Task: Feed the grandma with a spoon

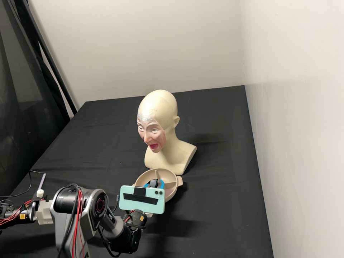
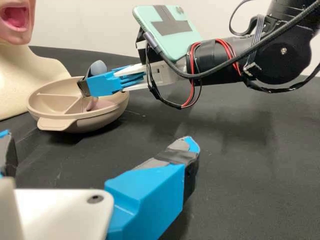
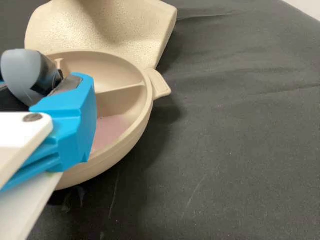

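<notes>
Where the round beige divided bowl (image 1: 172, 191) sits just before the pale open-mouthed mannequin bust (image 1: 160, 125), the right gripper (image 2: 89, 85) hangs over it, blue fingers (image 2: 104, 84) clamped on the grey-handled spoon (image 2: 97, 67), whose lower end dips into the bowl. The left gripper (image 2: 95, 145) sits low over the black bench (image 1: 215, 150), fingers apart, holding nothing.

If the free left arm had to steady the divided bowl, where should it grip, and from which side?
Probably the flat rim tab of the bowl that faces the left gripper: thin, level, and clear of the right gripper and spoon. Come in low along the bench, one finger over the tab, one under. The opposite tab lies close to the mannequin bust, so it looks tighter.
</notes>
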You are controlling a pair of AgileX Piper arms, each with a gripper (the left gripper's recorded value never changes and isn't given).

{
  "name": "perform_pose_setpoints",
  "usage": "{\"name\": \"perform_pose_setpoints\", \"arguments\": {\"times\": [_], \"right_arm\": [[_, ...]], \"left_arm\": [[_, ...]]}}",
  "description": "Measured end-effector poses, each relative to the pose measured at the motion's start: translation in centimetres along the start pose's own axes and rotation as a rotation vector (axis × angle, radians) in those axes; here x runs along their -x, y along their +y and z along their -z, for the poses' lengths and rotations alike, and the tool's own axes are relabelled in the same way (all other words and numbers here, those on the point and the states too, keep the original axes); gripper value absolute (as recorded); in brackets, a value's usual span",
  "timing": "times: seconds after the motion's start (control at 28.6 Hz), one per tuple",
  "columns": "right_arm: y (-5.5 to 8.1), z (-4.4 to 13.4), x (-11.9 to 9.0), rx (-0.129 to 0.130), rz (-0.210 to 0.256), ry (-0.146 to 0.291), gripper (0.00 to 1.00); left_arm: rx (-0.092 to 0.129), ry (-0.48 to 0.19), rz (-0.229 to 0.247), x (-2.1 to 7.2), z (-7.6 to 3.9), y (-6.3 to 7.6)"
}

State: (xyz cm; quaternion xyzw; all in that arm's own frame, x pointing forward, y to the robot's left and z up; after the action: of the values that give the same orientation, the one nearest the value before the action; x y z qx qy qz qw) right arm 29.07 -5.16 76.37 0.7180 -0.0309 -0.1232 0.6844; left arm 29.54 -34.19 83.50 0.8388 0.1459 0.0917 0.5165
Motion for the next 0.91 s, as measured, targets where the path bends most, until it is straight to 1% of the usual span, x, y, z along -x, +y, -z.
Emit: {"name": "perform_pose_setpoints", "arguments": {"times": [0.14, 0.24, 0.35, 0.38, 0.49, 0.56, 0.59, 0.7, 0.77, 0.8, 0.91], "right_arm": [[0.1, 0.1, 0.0, 0.0, -0.001, 0.001, 0.0], [0.4, 0.4, 0.3, 0.0, 0.007, -0.01, 0.0], [0.7, 0.5, 1.0, -0.007, 0.017, -0.027, 0.0], [0.8, 0.5, 1.2, -0.008, 0.014, -0.03, 0.0], [1.2, 0.8, 1.7, -0.01, 0.011, -0.03, 0.0], [1.6, 1.1, 2.1, -0.022, 0.001, -0.02, 0.0], [1.9, 1.3, 2.4, -0.031, -0.011, -0.009, 0.0], [2.4, 1.9, 2.9, -0.038, -0.032, 0.014, 0.0], [2.7, 2.3, 3.2, -0.049, -0.041, 0.033, 0.0], [3.0, 2.7, 3.4, -0.049, -0.048, 0.053, 0.0], [3.6, 3.5, 3.8, -0.039, -0.065, 0.091, 0.0]], "left_arm": [[0.0, 0.001, 0.0, 0.0, 0.0, 0.0], [0.0, 0.001, 0.0, 0.0, 0.0, 0.0], [0.0, 0.001, 0.0, 0.0, 0.0, 0.0], [0.0, 0.001, 0.0, 0.0, 0.0, 0.0], [0.0, 0.001, 0.0, 0.0, 0.0, 0.0], [0.0, 0.001, 0.0, 0.0, 0.0, 0.0], [0.0, 0.001, 0.0, 0.0, 0.0, 0.0], [0.0, 0.001, 0.0, 0.0, 0.0, 0.0], [0.0, 0.001, 0.0, 0.0, 0.0, 0.0], [0.0, 0.001, 0.0, 0.0, 0.0, 0.0], [0.001, 0.002, -0.001, 0.01, 0.1, 0.0]]}}
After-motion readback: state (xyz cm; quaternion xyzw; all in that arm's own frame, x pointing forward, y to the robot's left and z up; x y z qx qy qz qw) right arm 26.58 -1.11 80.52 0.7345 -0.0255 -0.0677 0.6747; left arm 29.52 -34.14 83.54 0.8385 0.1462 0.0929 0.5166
